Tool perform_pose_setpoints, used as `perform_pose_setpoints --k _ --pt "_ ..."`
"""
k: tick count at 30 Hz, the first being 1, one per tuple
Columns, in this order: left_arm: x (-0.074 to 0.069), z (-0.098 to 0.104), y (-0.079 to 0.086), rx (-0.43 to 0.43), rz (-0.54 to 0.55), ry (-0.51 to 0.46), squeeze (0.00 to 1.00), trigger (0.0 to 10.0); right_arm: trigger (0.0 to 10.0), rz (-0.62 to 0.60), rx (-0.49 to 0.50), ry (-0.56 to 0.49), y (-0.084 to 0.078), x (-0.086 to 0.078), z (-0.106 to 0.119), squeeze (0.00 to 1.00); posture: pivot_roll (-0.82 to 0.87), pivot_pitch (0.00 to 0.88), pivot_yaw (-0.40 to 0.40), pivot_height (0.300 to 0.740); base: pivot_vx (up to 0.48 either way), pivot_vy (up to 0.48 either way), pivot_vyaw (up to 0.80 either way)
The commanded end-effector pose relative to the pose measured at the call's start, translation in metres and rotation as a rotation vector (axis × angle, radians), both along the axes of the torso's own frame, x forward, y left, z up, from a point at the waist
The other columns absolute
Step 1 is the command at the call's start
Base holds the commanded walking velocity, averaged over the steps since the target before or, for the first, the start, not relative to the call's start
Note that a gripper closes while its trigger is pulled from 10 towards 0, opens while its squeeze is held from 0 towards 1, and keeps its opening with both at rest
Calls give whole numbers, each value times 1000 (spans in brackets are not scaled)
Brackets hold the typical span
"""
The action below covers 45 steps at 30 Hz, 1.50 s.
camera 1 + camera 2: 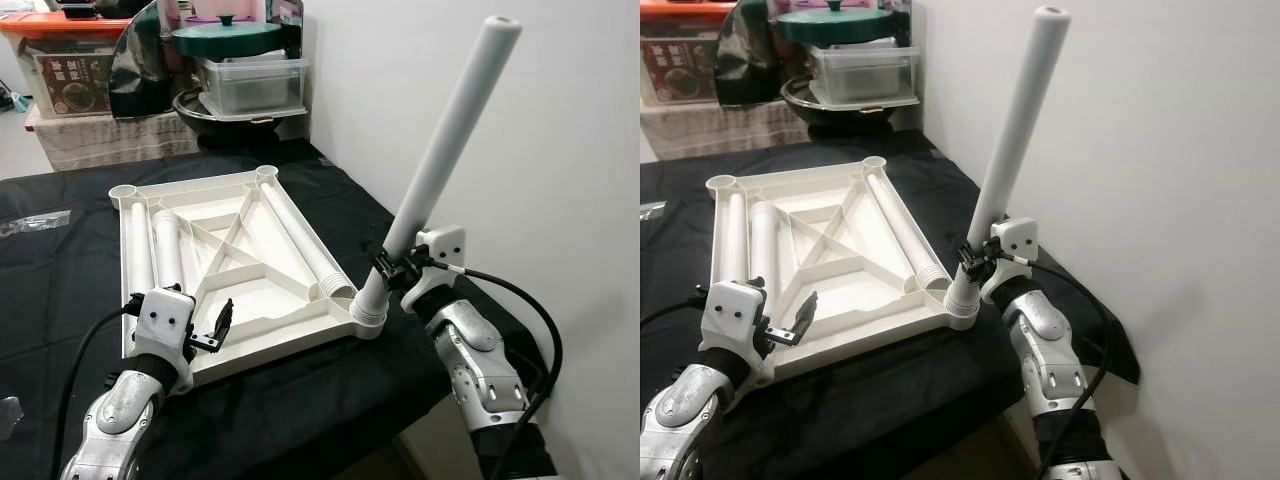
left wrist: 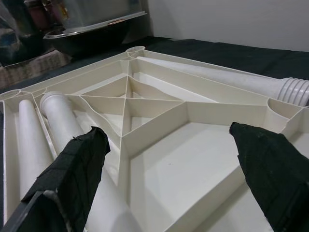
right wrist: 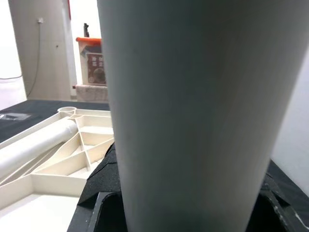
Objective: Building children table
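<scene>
On the black-draped table (image 1: pixel 300 420) lies the upturned cream plastic tabletop (image 1: pixel 225 262), ribbed underside up, three loose white legs (image 1: pixel 168 252) resting in its channels. At its near right corner, the right gripper (image 1: pixel 385 268) clamps a long white tubular leg (image 1: pixel 440 165), tilted rightward in its socket. Left gripper (image 1: pixel 212 330) hovers over the near edge, fingers spread wide, holding nothing.

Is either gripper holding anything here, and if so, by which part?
The right gripper holds the white table leg near its lower end, just above the tabletop's corner socket. The left gripper is open over the tabletop, holding nothing.
</scene>
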State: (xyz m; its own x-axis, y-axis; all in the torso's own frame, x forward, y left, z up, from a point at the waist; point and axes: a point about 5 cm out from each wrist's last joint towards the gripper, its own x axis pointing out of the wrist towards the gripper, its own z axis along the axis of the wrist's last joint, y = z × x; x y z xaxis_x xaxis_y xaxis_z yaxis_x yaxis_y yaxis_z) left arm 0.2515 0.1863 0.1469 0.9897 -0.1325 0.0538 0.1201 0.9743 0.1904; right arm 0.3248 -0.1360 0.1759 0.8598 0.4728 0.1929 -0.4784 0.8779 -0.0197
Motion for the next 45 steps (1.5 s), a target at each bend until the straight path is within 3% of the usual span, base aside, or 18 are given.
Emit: perform_pose_setpoints --k 1,5,14,20,32,35,38,39,40,42,45 --pt "1 -1 4 15 7 9 0 10000 10000 94 -26 154 11 -3 -27 0 62 0 -55 740 0 0 0" --pt "2 -3 4 18 2 18 0 10000 10000 181 -71 251 9 8 -28 0 58 0 -53 740 0 0 0" --pt "2 -6 3 22 1 31 0 10000 10000 173 -29 310 -7 38 -11 0 69 0 -65 740 0 0 0" --pt "1 -9 5 24 9 39 0 10000 10000 240 26 332 -5 37 -12 0 74 0 -68 740 0 0 0" --pt "2 -10 5 27 9 42 0 10000 10000 287 23 338 -3 30 -23 0 66 0 -63 740 0 0 0" --pt "4 -9 5 27 8 38 0 10000 10000 218 -61 348 -3 34 -26 0 66 0 -64 740 0 0 0" --pt "4 -9 5 27 9 37 0 10000 10000 162 -61 345 -4 37 -25 0 67 0 -65 740 0 0 0" --pt "4 -9 6 26 15 34 0 10000 10000 -135 8 352 -9 45 -21 0 71 0 -74 740 0 0 0" --pt "4 -9 6 26 15 34 0 10000 10000 -135 8 352 -9 45 -21 0 71 0 -74 740 0 0 0" --pt "3 -9 8 24 24 33 0 10000 10000 -336 55 382 -9 43 -23 0 72 0 -74 740 0 0 0" --pt "3 -9 8 23 28 33 0 10000 10000 -382 138 405 6 32 -27 0 76 0 -76 740 0 0 0"
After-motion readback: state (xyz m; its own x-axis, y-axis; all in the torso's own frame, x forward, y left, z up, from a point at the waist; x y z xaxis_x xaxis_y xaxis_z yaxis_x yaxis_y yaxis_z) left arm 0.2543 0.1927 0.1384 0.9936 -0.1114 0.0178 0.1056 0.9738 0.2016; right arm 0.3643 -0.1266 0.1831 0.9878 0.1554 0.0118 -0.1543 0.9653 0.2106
